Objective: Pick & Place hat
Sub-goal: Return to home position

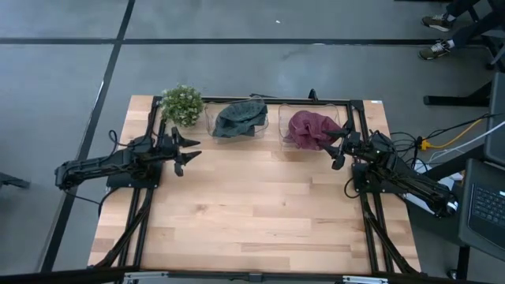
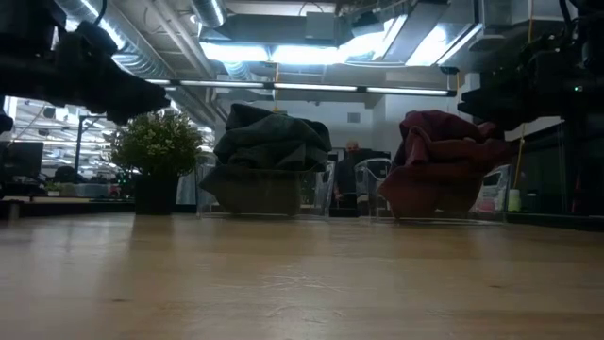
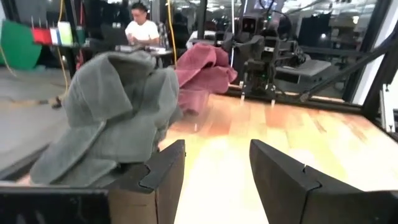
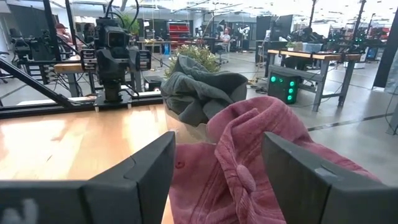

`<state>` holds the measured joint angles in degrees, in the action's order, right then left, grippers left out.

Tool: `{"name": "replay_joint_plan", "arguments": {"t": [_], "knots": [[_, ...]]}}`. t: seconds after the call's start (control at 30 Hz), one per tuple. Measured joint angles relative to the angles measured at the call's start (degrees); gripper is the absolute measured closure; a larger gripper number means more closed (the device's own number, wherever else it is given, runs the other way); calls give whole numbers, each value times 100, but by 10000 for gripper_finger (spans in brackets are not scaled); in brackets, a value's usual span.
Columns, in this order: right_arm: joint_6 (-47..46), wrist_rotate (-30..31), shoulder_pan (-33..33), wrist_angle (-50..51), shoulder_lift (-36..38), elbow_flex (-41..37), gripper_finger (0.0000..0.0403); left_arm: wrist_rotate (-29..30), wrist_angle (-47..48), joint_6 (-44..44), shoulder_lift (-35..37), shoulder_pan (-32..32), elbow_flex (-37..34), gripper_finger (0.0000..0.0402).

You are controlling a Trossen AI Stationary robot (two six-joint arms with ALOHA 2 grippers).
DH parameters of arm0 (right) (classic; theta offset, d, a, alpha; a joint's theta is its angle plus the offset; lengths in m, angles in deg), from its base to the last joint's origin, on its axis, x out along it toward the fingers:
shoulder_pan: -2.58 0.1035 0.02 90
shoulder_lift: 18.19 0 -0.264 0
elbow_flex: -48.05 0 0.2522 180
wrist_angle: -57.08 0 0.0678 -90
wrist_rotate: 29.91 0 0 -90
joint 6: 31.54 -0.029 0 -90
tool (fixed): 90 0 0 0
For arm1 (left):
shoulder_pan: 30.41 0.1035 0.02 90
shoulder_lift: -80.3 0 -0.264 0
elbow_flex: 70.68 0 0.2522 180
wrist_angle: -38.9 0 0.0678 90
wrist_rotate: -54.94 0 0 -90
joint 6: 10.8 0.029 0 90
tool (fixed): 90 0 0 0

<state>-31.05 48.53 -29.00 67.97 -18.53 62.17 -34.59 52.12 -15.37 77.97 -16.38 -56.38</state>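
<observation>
Two hats sit at the table's far edge. A grey-green hat [image 1: 241,118] is heaped in a clear bin [image 1: 211,120], and a maroon hat [image 1: 309,128] fills a second clear bin [image 1: 348,107] to its right. Both rise above their bins' rims in the low view, the grey-green hat [image 2: 269,142] left of the maroon hat [image 2: 444,151]. My left gripper [image 1: 192,149] hovers open, level, near the grey-green hat [image 3: 112,112], pointing toward the table's right. My right gripper [image 4: 217,149] stands open and level at the right edge of the maroon hat [image 4: 249,155], with the hat's edge between its fingers.
A small potted plant [image 1: 182,104] stands at the far left corner, beside the grey-green hat's bin. Black frame rails [image 1: 142,229] run along the table's left and right sides. The bare wood of the table [image 1: 252,213] stretches from the grippers to the near edge.
</observation>
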Motion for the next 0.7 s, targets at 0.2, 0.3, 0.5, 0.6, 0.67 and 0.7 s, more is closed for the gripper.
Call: {"name": "replay_joint_plan", "arguments": {"t": [0.2, 0.3, 0.5, 0.6, 0.67, 0.7], "knots": [[0, 1, 0, 1, 0, -1, 166, -1, -2, -213, -301, -3, 0, 224], [-2, -1, 0, 1, 0, -1, 166, -1, 0, -215, -328, -3, 0, 225], [0, -2, 0, 1, 0, -1, 166, -3, 2, -215, -328, -3, 0, 224], [-1, -2, 0, 1, 0, 0, 166, -3, 2, -215, -328, -3, 0, 224], [-1, -2, 0, 1, 0, 1, 166, -3, 2, -215, -328, -3, 0, 226], [-1, -2, 0, 1, 0, -1, 166, -3, 2, -215, -328, -3, 0, 226]]}}
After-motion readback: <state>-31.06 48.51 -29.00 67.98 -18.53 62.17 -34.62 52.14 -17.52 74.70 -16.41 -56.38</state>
